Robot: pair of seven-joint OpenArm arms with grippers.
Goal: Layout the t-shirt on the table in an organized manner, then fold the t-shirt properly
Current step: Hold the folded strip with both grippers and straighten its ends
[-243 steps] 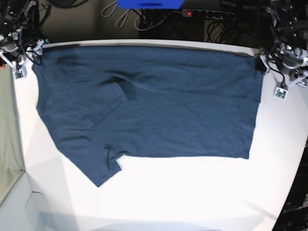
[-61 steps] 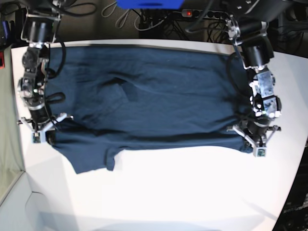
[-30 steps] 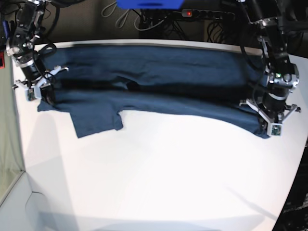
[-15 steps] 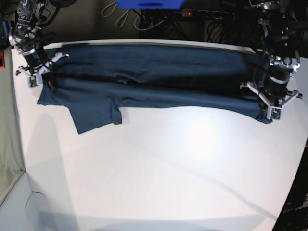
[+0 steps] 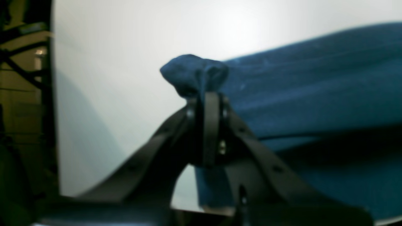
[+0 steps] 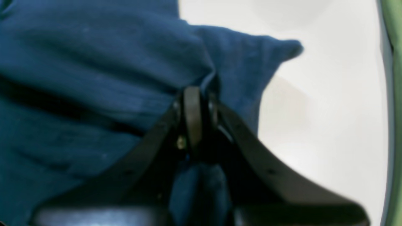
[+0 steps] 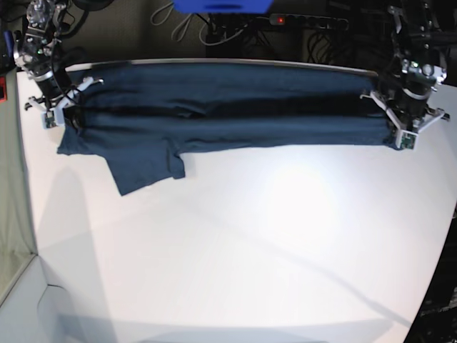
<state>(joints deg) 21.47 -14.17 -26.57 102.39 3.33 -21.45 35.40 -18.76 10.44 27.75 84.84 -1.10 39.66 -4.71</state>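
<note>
The navy t-shirt [image 7: 228, 114] lies as a long doubled band along the far side of the white table [image 7: 250, 250], one sleeve [image 7: 146, 168] spread toward me at the left. At the band's right end, my left gripper [image 7: 401, 136] is shut on a bunched corner of cloth [image 5: 194, 73]. My right gripper [image 7: 61, 116] at the left end is shut on the shirt's edge [image 6: 238, 56]. Both wrist views show the jaws pressed together with fabric pinched between them, well above the tabletop [image 5: 125, 47].
Behind the table's far edge sit a blue object [image 7: 221, 6], a power strip with a red light [image 7: 307, 21] and loose cables. The table edge curves away at the right [image 7: 446, 236]. A green surface [image 6: 392, 94] borders the table beside my right gripper.
My left gripper has carried its end of the shirt toward the far edge, straightening the doubled band. My right gripper has moved too. Both grips stay shut on cloth.
</note>
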